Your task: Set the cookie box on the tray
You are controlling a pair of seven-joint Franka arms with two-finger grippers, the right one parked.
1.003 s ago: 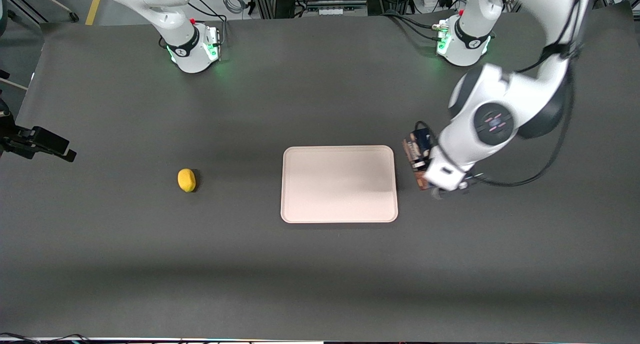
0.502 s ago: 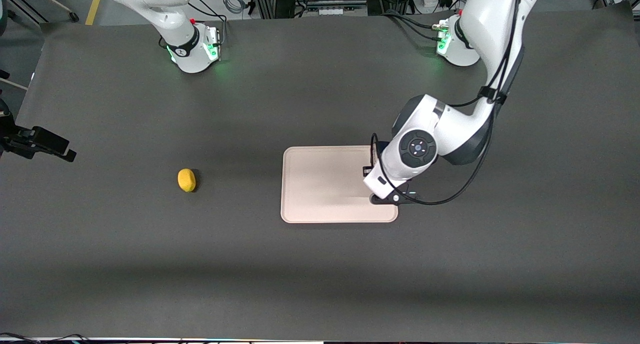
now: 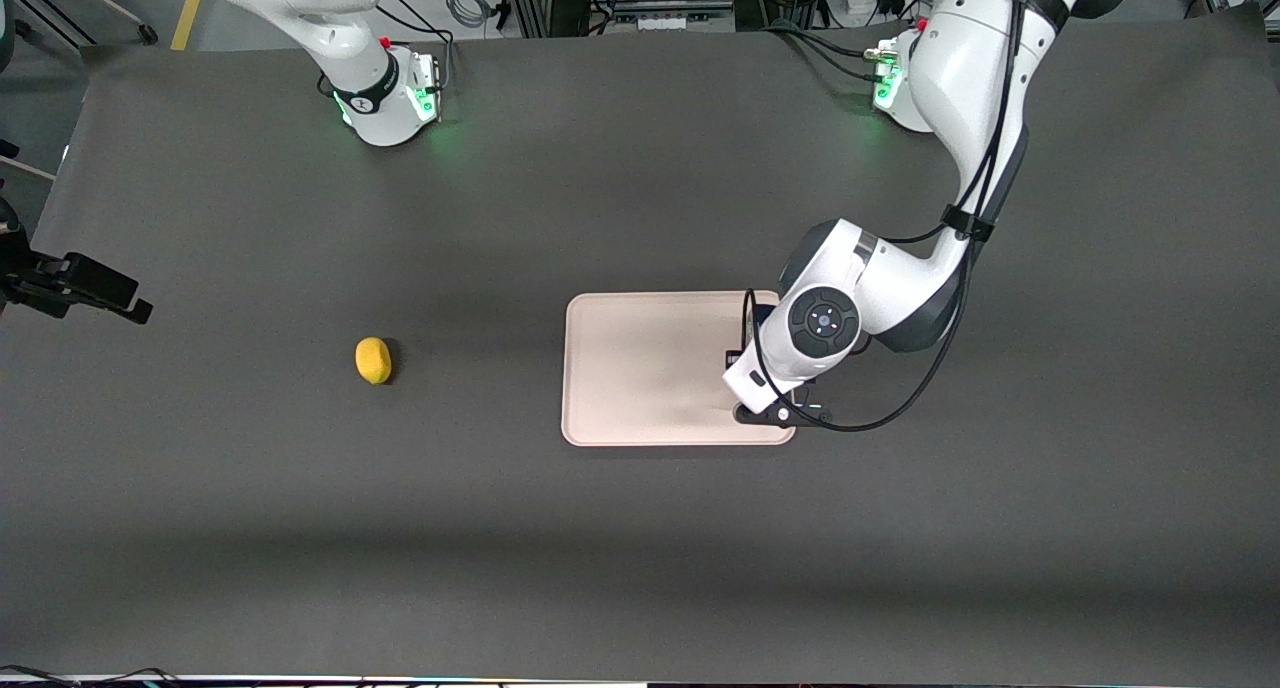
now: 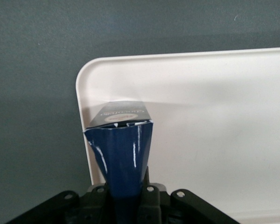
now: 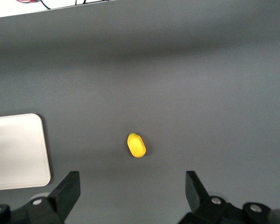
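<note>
**Cookie box held over the tray's end, not yet set down**

Clamped on the cookie box (image 4: 122, 154), the claw (image 4: 126, 205) hangs over the end of the tray (image 3: 640, 368) that lies toward the working arm's side of the tabletop (image 3: 640, 548). The wrist view shows the dark blue carton pinched between the two fingers, its free end pointing roughly level over the pale tray floor toward a rounded corner and the low rim. Whether that end already touches the tray or hangs just above it cannot be told.

The chief risk, as I judge it, comes from how close the box sits to the rim. If the fingers part here, the slim carton is held lying along its length, so it will likely come to rest lying on the tray; falling outward it could land across the rim or slip onto the tabletop. The blue face also looks squeezed and narrowed where it is gripped, so a firm clamp may be creasing it, and a crushed carton can spring or twist on release. Carrying it a little farther in over the tray and lowering it before letting go would seem the safer course.

In the front view the arm's wrist covers both box and claw, leaving only a dark sliver beside the white housing. The fingertips are cut off in the wrist view, and the carton's cookie pictures do not show. A small yellow object (image 3: 373, 359) lies well apart, toward the parked arm's end.
</note>
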